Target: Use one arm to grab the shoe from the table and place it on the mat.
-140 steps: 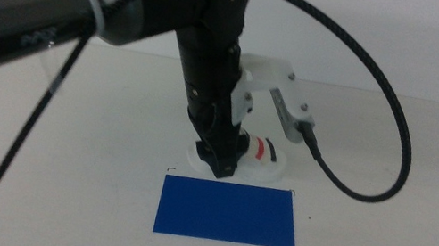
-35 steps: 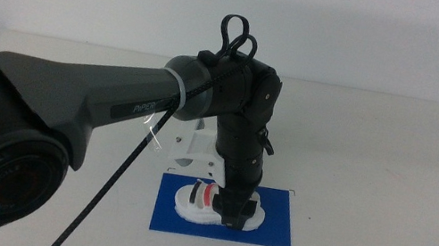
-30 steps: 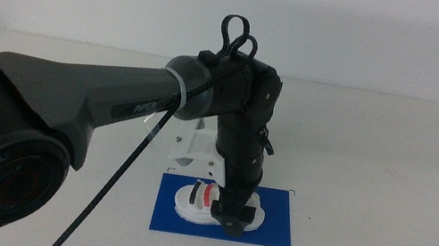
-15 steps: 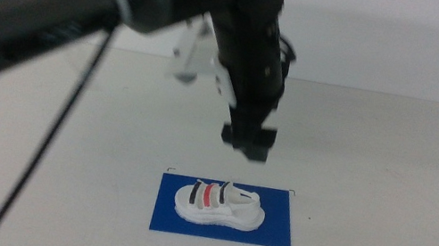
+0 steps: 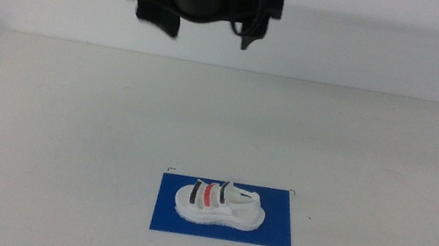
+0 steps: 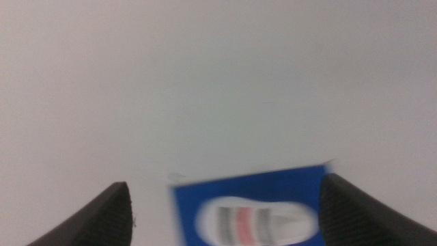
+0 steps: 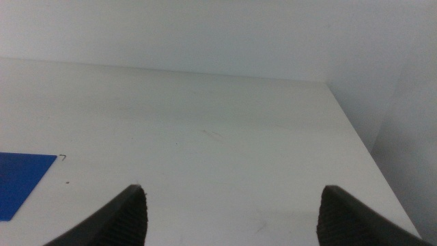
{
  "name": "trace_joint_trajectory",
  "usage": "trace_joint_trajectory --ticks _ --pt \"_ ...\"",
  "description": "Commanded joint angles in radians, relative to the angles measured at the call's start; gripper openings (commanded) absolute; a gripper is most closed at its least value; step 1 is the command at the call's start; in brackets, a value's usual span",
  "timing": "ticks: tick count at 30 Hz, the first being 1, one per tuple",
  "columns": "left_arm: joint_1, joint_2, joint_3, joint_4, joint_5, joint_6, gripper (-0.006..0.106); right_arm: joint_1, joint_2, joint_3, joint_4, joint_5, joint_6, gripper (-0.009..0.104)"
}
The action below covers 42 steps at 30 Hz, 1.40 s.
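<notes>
The white shoe (image 5: pixel 218 205) with two black straps and a red one lies on its sole on the blue mat (image 5: pixel 273 229), near the front of the white table (image 5: pixel 67 114). My left gripper (image 5: pixel 201 13) is open and empty, blurred, high above the table and well clear of the shoe. In the left wrist view its jaws stand wide apart (image 6: pixel 224 186), with the shoe (image 6: pixel 256 222) on the mat (image 6: pixel 198 201) far below. My right gripper (image 7: pixel 232 193) is open and empty over the table's right part, out of the middle view.
The table's far edge meets a pale wall (image 5: pixel 379 42). In the right wrist view the table's right edge (image 7: pixel 355 133) and one corner of the mat (image 7: pixel 20 181) show. Small black marks sit at the mat's far corners.
The left gripper let go of the shoe on the mat, then rose and pulled back to the top of the view. The shoe stays still on the mat.
</notes>
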State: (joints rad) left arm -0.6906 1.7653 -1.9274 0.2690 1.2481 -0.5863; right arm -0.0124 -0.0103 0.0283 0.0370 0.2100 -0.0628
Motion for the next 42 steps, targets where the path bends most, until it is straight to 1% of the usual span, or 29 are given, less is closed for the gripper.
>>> trace_joint_trajectory --ticks 1,3,4,8,14,17,20,22,27,30,37,42 --pt "-0.003 -0.059 -0.031 0.054 0.060 0.233 0.094 -0.002 -0.026 0.005 -0.009 -0.077 -0.008 0.064" --pt "-0.003 -0.071 -0.031 0.110 0.060 0.307 0.094 -0.002 -0.026 0.005 -0.009 -0.077 -0.008 0.064" --pt "-0.003 -0.084 -0.025 0.143 0.056 0.317 0.094 -0.002 -0.026 0.005 -0.009 -0.077 -0.008 0.064" --pt "-0.003 -0.184 0.061 0.229 -0.028 0.322 0.094 -0.002 -0.026 0.005 -0.009 -0.077 -0.008 0.064" --pt "0.007 -0.377 0.324 0.337 -0.327 0.302 0.094 -0.002 -0.026 0.005 -0.009 -0.077 -0.008 0.064" --pt "0.070 -0.457 0.473 0.306 -0.468 0.243 0.094 -0.002 -0.026 0.005 -0.009 -0.077 -0.008 0.064" --pt "0.166 -0.552 0.607 0.232 -0.583 0.213 0.094 -0.002 -0.026 0.005 -0.009 -0.077 -0.008 0.064" --pt "0.228 -0.624 0.703 0.197 -0.653 0.214 0.094 -0.002 -0.026 0.005 -0.009 -0.077 -0.008 0.064" --pt "0.375 -0.804 0.899 0.162 -0.789 0.214 0.094 -0.002 -0.026 0.005 -0.009 -0.077 -0.008 0.064" --pt "0.442 -0.918 0.998 0.150 -0.804 0.214 0.094 -0.002 -0.026 0.005 -0.009 -0.077 -0.008 0.064" --pt "0.457 -1.129 1.132 0.162 -0.761 0.214 0.094 -0.002 -0.026 0.005 -0.009 -0.077 -0.008 0.064" --pt "0.457 -1.259 1.234 0.146 -0.814 0.213 0.094 -0.002 -0.026 0.005 -0.009 -0.077 -0.008 0.064"
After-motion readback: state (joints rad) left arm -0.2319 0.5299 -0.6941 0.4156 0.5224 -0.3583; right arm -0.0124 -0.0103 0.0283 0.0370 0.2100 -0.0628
